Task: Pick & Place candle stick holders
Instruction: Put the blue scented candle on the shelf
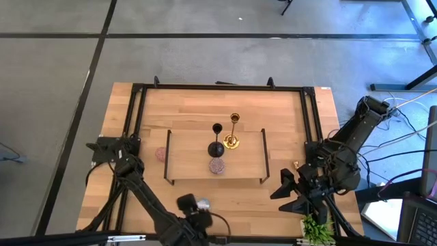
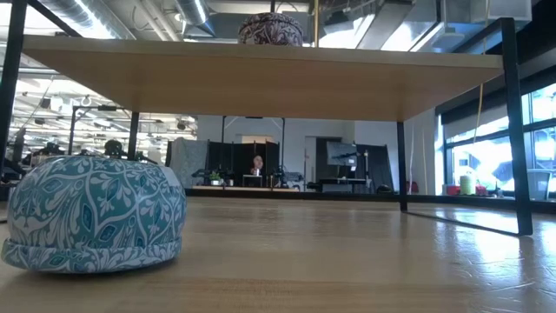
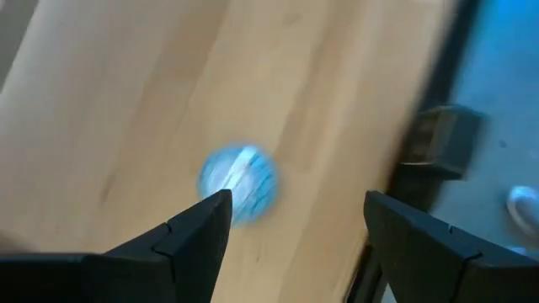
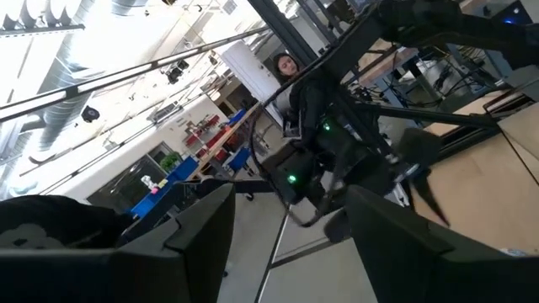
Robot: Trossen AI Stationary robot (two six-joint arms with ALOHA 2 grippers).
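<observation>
Pale wood of the desk (image 1: 205, 102) lay beneath the left jaws (image 3: 290, 223), spread apart and empty above the pale blue round (image 3: 238, 183) near the front edge. Right jaws (image 1: 287, 195) hung apart over the right part of the desk beside the small green plant (image 1: 317, 229). On the wooden board (image 1: 191, 160) stood the gold stem (image 1: 233, 133), black stem (image 1: 216, 141) and mauve round (image 1: 217, 166), the pink round (image 1: 161, 154) just left of it.

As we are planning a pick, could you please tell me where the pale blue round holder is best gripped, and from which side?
Grip the pale blue round holder across its low sides, probably from straight above: it sits flat, squat and domed, with no stem to pinch. The left pincer hangs near it, open.
</observation>
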